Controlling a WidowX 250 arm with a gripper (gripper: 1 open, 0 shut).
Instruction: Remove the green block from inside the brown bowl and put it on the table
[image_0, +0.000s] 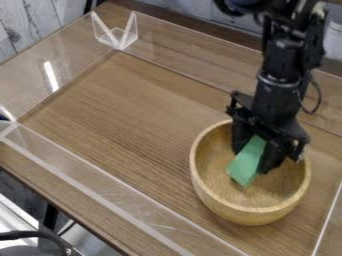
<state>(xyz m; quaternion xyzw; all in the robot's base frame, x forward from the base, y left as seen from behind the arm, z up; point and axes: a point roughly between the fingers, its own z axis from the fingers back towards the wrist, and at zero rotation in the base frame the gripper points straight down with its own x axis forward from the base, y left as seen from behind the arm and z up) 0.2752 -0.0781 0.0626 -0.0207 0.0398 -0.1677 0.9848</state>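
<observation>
Clear acrylic walls (80, 170) fence the left and near edges of my work area, and a small folded acrylic piece (118, 30) stands at the far left corner. The tabletop (120, 110) itself is wood-grain brown and fills most of my view. Moving right, I see the brown bowl (214, 195), light tan and thick-walled, sitting near the right front corner. The green block (249, 162) is inside it, leaning: its long axis runs from lower left up toward the upper right, the lower end down in the bowl and the upper end between the fingers of my black tool (267, 150). The tool points straight down into the bowl with a finger on either side of the block. I cannot tell whether they are pressing on it or standing just off its faces. The block's upper end is hidden behind the fingers, and the arm is cut off at the top edge. Behind the tabletop I make out pale planking and dark cabling at the far right.
</observation>
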